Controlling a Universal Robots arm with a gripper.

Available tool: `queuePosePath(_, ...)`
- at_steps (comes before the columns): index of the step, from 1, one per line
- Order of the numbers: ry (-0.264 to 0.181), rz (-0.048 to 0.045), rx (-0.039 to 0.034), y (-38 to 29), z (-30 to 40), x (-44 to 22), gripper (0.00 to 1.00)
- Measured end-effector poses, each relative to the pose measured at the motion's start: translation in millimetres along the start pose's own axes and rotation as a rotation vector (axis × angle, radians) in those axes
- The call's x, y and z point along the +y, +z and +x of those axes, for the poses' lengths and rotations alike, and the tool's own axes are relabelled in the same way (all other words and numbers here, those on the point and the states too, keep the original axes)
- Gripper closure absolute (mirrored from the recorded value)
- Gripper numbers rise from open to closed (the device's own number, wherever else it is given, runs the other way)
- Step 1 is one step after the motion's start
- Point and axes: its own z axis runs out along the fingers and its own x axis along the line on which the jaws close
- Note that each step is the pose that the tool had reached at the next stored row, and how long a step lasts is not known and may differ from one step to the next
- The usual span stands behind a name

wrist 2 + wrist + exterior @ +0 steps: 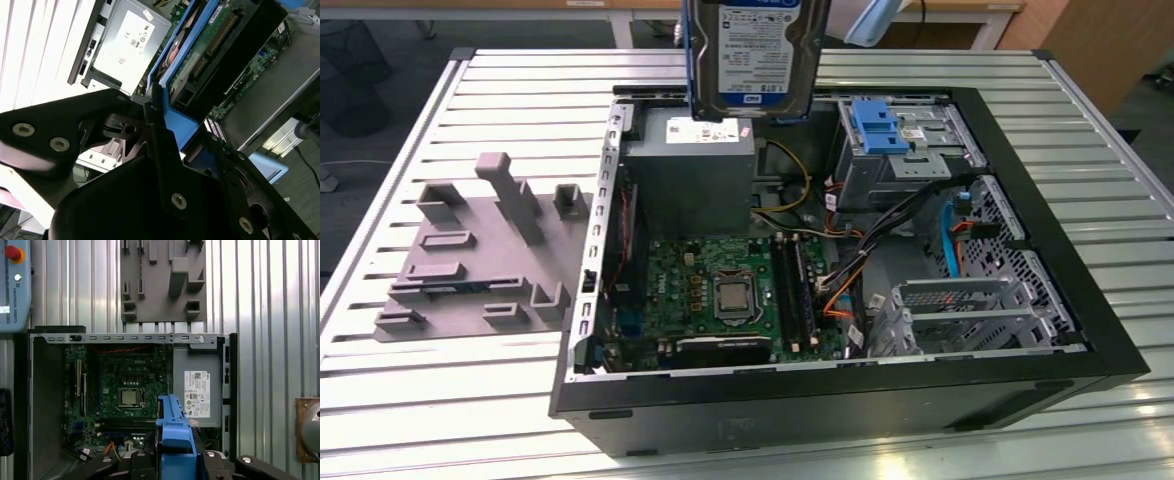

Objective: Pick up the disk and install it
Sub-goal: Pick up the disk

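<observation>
exterior view shows the labelled face of the disk [754, 55], upright above the computer case [854, 400] at its power supply [687, 150], second wrist view shows its circuit-board side, claw [180, 126] clamped on the disk's blue bracket [189, 36], disk extending from claw toward case

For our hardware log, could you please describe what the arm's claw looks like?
The matte black angular claw is built of flat linked plates fastened with round silver screws; in the second wrist view a white mounting piece sits beside its black housing.
</observation>
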Motion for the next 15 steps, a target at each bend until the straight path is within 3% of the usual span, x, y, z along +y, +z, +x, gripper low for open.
queuePosePath(8, 0.0, 0.0, 0.0002, 0.2, 26.9, -0.8, 0.64)
queuePosePath(15, -0.016, 0.0, 0.0005, 0.7, 28.1, -4.9, 0.64)
